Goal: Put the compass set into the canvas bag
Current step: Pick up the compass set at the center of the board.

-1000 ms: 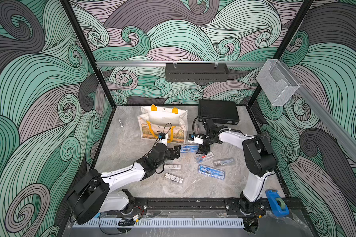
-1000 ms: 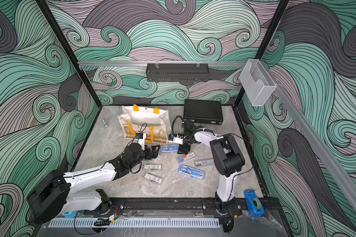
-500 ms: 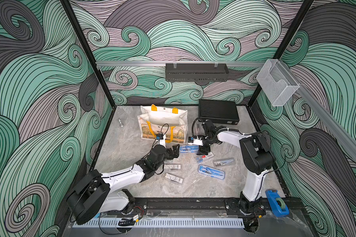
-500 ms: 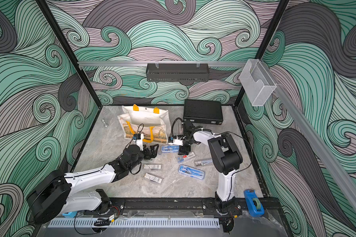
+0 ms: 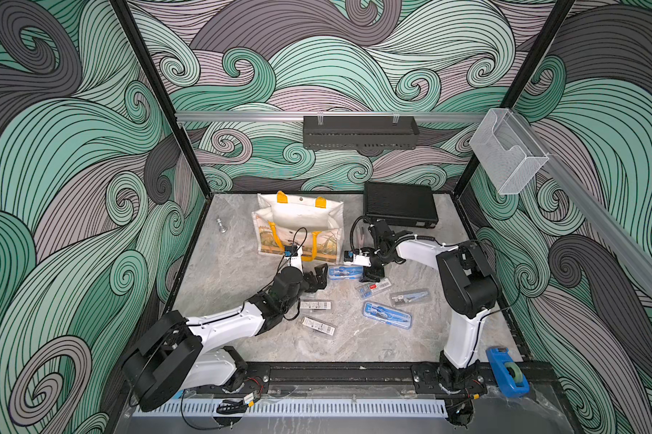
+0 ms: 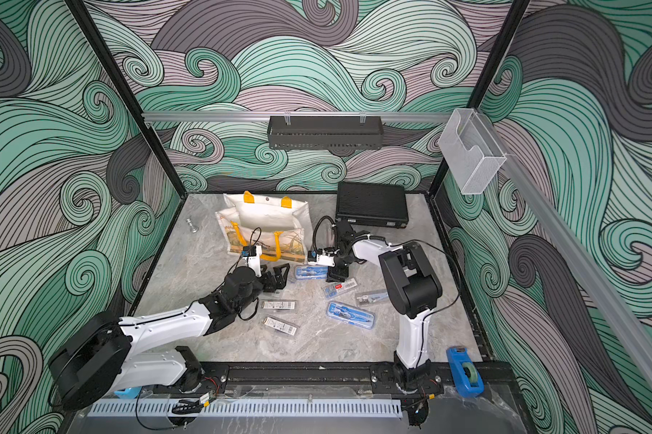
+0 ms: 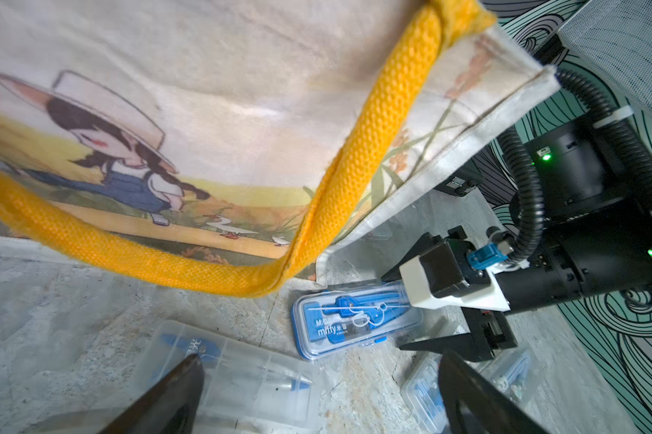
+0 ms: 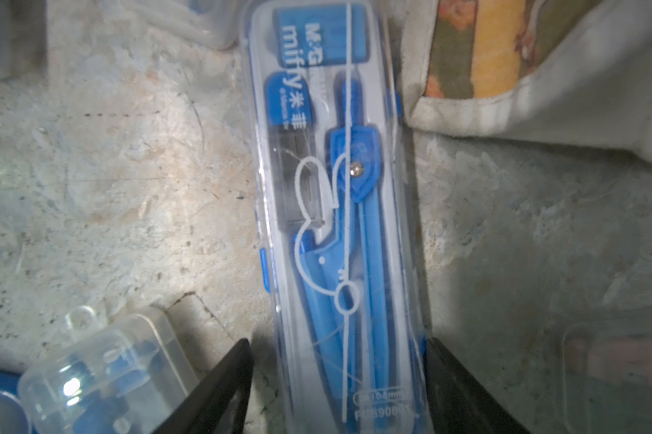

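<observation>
Blue compass (image 8: pixel 358 165) inside clear plastic case (image 8: pixel 279 210)

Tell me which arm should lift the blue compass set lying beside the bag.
The right arm. Its jaws straddle the compass set beside the canvas bag; the left arm holds its jaws open farther off, toward a different clear case.

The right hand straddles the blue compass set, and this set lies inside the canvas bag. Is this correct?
Not quite. The right hand does straddle the blue compass set, but this set lies on the table, just outside the corner of the canvas bag, not inside it. The right wrist view shows this.
</observation>
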Available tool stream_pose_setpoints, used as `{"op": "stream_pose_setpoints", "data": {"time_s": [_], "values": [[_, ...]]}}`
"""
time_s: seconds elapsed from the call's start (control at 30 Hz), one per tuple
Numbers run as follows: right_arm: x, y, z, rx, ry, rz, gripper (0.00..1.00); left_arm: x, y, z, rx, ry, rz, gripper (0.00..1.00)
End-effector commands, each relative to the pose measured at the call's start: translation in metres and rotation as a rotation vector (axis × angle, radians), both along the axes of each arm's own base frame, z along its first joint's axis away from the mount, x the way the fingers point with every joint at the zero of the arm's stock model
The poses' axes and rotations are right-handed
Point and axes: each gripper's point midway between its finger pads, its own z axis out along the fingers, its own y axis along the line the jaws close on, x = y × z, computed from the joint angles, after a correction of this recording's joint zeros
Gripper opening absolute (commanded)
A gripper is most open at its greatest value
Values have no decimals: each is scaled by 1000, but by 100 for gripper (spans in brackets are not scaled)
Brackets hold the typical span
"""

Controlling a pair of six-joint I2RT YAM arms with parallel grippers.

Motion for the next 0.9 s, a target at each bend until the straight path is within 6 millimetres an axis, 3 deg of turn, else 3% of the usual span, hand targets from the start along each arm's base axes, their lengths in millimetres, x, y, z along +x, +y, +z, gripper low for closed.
{"op": "stream_pose_setpoints", "data": {"time_s": [0.0,0.2,0.47,0.87], "values": [[0,0,-9,-20,4,20,67,1,0,12,-41,-44,15,97],[0,1,-9,-16,2,16,58,1,7,12,-56,-47,47,97],[0,4,-3,19,-36,10,55,-2,4,17,-45,-66,15,97],[-3,15,36,154,-108,-14,53,-13,-6,24,-29,-84,-85,97]]}}
